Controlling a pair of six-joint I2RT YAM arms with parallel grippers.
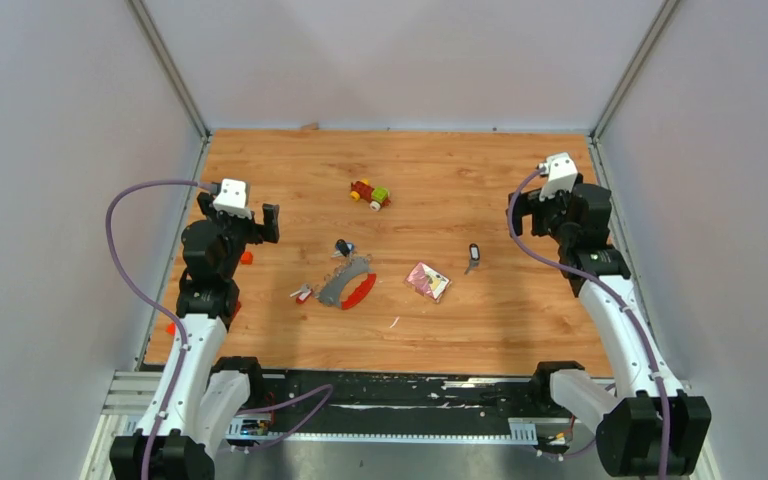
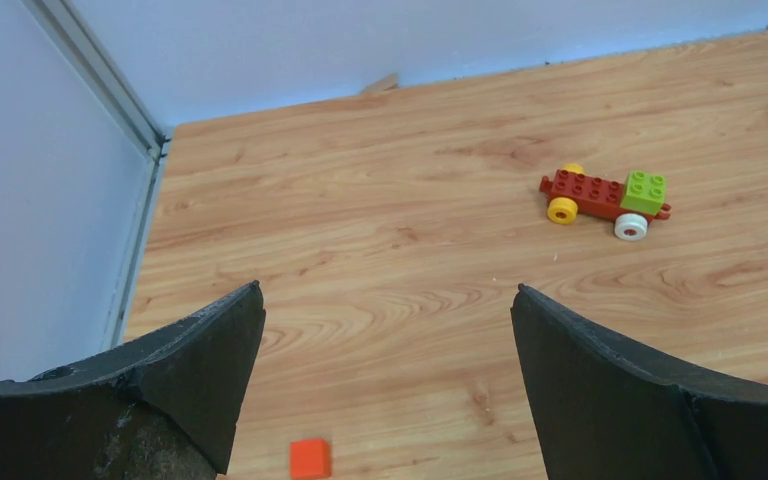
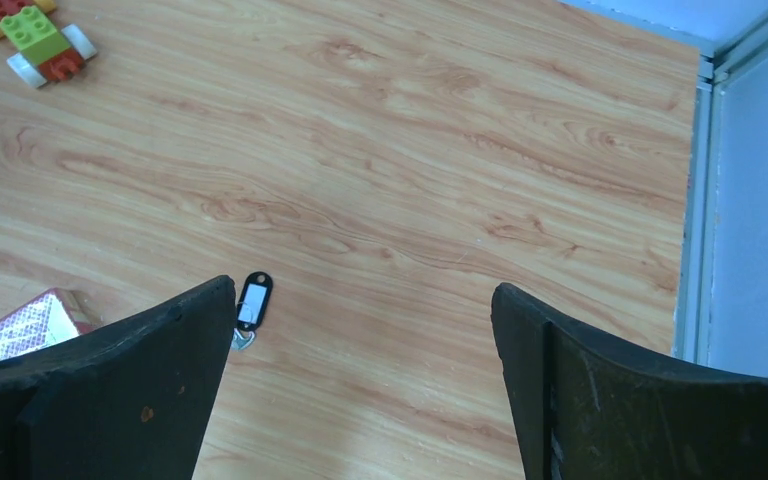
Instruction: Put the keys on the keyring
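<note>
keyring (image 1: 340,283) lies flat near the centre of the table (image 1: 520,330), grey and red crescents side by side. blue-headed key (image 1: 343,247) sits just beside it at 12 o'clock. red-headed key (image 1: 303,294) is near at 9 o'clock. black-headed key (image 1: 473,256) is well apart at 2 o'clock (each lies loose on the wood). pink foil packet (image 1: 427,281) at 3 o'clock, toy car (image 1: 370,194) farther off at 12 o'clock. left gripper (image 2: 385,300) and right gripper (image 3: 360,290) hang over the side edges, jaws spread wide, gripping nothing.
</note>
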